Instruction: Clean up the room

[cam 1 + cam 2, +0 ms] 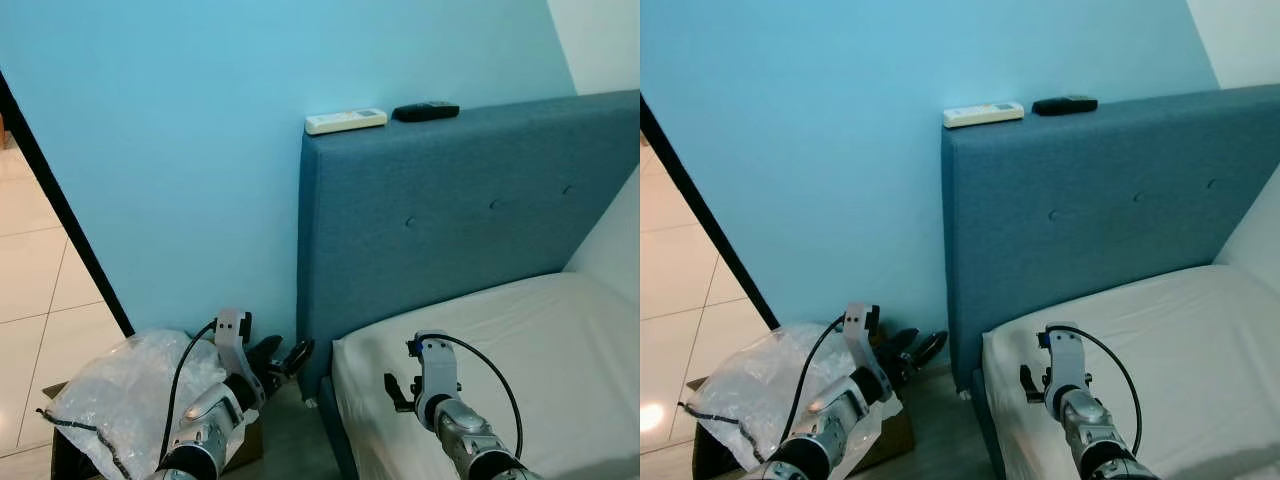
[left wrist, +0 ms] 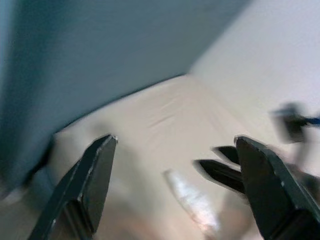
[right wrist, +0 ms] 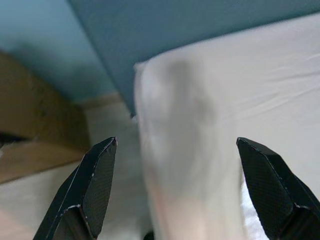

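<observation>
- Standing by the bed, I saw the headboard (image 1: 470, 210) rise blue against the wall (image 1: 180, 150), its left edge running straight down to the floor.
- A white remote (image 1: 345, 121) and a black remote (image 1: 426, 111) lay on the headboard's top edge, near each other but apart, the white one at the corner.
- The mattress (image 1: 540, 340) ended in a rounded corner just inside the headboard's left edge, and a shiny plastic packet lay on its sheet.
- The right gripper (image 3: 175, 190) hung over that corner, fingers wide apart and holding nothing.
- The left gripper (image 1: 285, 360) reached low toward the strip of floor (image 1: 295, 430) between the bed and a cardboard box (image 1: 240, 445); its fingers were spread too, empty.
- A clear plastic bag (image 1: 120, 390) bulged out of the box, near the wall.
- A dark door frame (image 1: 60, 200) slanted down the left side, and tiled floor (image 1: 40, 290) opened beyond it.
- The strip beside the bed was narrow, box on one side and bed frame on the other.
</observation>
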Tool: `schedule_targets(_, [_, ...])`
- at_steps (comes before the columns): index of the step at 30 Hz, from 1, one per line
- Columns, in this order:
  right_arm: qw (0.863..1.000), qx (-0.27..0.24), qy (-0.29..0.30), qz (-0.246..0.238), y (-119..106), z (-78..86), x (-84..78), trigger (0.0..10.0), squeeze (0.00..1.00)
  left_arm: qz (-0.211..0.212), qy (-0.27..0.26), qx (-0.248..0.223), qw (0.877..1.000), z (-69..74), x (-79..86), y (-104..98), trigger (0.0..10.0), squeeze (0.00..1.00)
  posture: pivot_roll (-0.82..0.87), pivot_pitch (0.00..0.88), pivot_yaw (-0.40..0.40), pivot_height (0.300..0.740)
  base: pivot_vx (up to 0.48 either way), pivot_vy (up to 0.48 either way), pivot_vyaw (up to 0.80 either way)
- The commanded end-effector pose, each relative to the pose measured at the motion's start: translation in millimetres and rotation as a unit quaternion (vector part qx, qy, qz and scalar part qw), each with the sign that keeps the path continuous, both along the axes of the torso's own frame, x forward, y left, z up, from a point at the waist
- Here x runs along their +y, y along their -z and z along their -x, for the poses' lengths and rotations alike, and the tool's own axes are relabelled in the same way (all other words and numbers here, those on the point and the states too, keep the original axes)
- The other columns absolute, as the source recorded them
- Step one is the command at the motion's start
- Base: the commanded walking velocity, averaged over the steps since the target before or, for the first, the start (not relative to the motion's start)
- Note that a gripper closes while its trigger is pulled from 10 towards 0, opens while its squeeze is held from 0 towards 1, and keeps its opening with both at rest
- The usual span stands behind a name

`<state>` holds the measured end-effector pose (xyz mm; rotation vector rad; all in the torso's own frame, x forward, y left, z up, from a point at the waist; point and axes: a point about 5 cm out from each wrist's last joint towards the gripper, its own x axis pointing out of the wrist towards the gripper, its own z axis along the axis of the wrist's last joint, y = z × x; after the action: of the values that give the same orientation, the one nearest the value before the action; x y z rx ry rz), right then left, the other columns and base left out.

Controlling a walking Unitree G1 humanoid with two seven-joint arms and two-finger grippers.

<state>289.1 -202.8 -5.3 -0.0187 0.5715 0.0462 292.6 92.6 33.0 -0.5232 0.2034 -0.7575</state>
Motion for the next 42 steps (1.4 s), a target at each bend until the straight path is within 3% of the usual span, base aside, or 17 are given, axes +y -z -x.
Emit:
schedule_targets(1, [1.0,-0.02,0.012,0.004,-7.0,-5.2,-5.5,10.0,0.0,0.021,0.041,-0.019,0.999,0.8,-10.3,-8.1,10.0,0.0,-0.08,0.0,-0.009,0.642,0.0,0.0,0.0])
schedule_targets(3, [0.999,-0.033,0.008,0.042,-14.6,-10.7,-12.7,10.0,0.0,0.038,0.083,-0.049,0.995,1.5,-20.1,-20.6,10.0,0.0,-0.07,0.0,-0.004,0.632,0.0,0.0,0.0])
schedule_targets(4, [0.999,-0.033,0.008,0.042,-14.6,-10.7,-12.7,10.0,0.0,0.038,0.083,-0.049,0.995,1.5,-20.1,-20.6,10.0,0.0,-0.07,0.0,-0.004,0.632,0.0,0.0,0.0])
schedule_targets(6, [0.994,-0.04,-0.001,0.097,-21.5,-15.4,-20.1,10.0,0.0,0.046,0.095,-0.065,0.992,1.7,-24.5,-28.5,10.0,0.0,-0.07,0.0,0.003,0.622,0.0,0.0,0.0])
schedule_targets(8, [0.994,-0.04,-0.001,0.097,-21.5,-15.4,-20.1,10.0,0.0,0.046,0.095,-0.065,0.992,1.7,-24.5,-28.5,10.0,0.0,-0.07,0.0,0.003,0.622,0.0,0.0,0.0])
schedule_targets(13, [0.98,-0.031,-0.021,0.196,-28.9,-19.4,-33.8,10.0,0.0,0.05,0.096,-0.081,0.991,4.2,-25.6,-37.2,10.0,0.0,-0.06,0.013,0.012,0.602,0.0,0.0,0.0])
schedule_targets(18, [0.971,-0.01,-0.027,0.236,-28.8,-16.4,-46.0,10.0,0.0,0.048,0.096,-0.093,0.99,7.5,-24.0,-44.9,10.0,0.0,-0.05,0.03,0.02,0.587,0.0,0.0,0.0])
schedule_targets(24, [0.962,-0.02,-0.034,0.27,-35.4,-19.3,-52.6,10.0,0.0,0.037,0.11,-0.102,0.988,16.6,-19.2,-51.3,10.0,0.0,-0.03,0.062,0.042,0.572,0.0,0.0,0.0])
schedule_targets(25, [0.953,-0.033,-0.04,0.299,-41.9,-23.1,-55.7,10.0,0.0,0.032,0.117,-0.105,0.987,23.0,-15.5,-57.2,10.0,0.0,-0.02,0.078,0.052,0.562,0.0,0.0,0.0])
schedule_targets(31, [0.933,-0.043,-0.059,0.352,-48.9,-28.3,-56.8,10.0,0.0,0.031,0.119,-0.108,0.987,29.0,-10.8,-67.3,10.0,0.0,0.0,0.108,0.067,0.542,0.0,0.0,0.0])
schedule_targets(32, [0.92,-0.042,-0.074,0.383,-50.6,-29.8,-56.8,10.0,0.0,0.03,0.119,-0.111,0.986,31.5,-8.6,-71.5,10.0,0.0,0.03,0.143,0.079,0.537,0.0,0.0,0.0])
schedule_targets(33, [0.92,-0.042,-0.074,0.383,-50.6,-29.8,-56.8,10.0,0.0,0.03,0.119,-0.111,0.986,31.5,-8.6,-71.5,10.0,0.0,0.03,0.143,0.079,0.537,0.0,0.0,0.0])
schedule_targets(34, [0.909,-0.042,-0.087,0.405,-51.7,-30.9,-56.3,10.0,0.0,0.03,0.119,-0.113,0.986,34.7,-6.3,-75.8,10.0,0.0,0.04,0.159,0.082,0.532,0.0,0.0,0.0])
schedule_targets(35, [0.909,-0.042,-0.087,0.405,-51.7,-30.9,-56.3,10.0,0.0,0.03,0.119,-0.113,0.986,34.7,-6.3,-75.8,10.0,0.0,0.04,0.159,0.082,0.532,0.0,0.0,0.0])
schedule_targets(37, [0.894,-0.038,-0.11,0.432,-51.6,-32.1,-53.8,10.0,0.0,0.03,0.118,-0.115,0.986,39.1,-4.1,-82.6,10.0,0.0,0.05,0.178,0.086,0.527,0.0,0.0,0.0])
schedule_targets(40, [0.888,-0.034,-0.119,0.442,-50.9,-32.1,-52.9,10.0,0.0,0.031,0.118,-0.116,0.986,41.9,-2.8,-85.5,10.0,0.0,0.06,0.194,0.089,0.527,0.0,0.0,0.0])
schedule_targets(42, [0.872,-0.026,-0.109,0.476,-53.9,-33.1,-58.5,10.0,0.0,0.029,0.117,-0.113,0.986,50.6,1.2,-91.1,10.0,0.0,0.09,0.231,0.105,0.527,0.0,0.0,0.0])
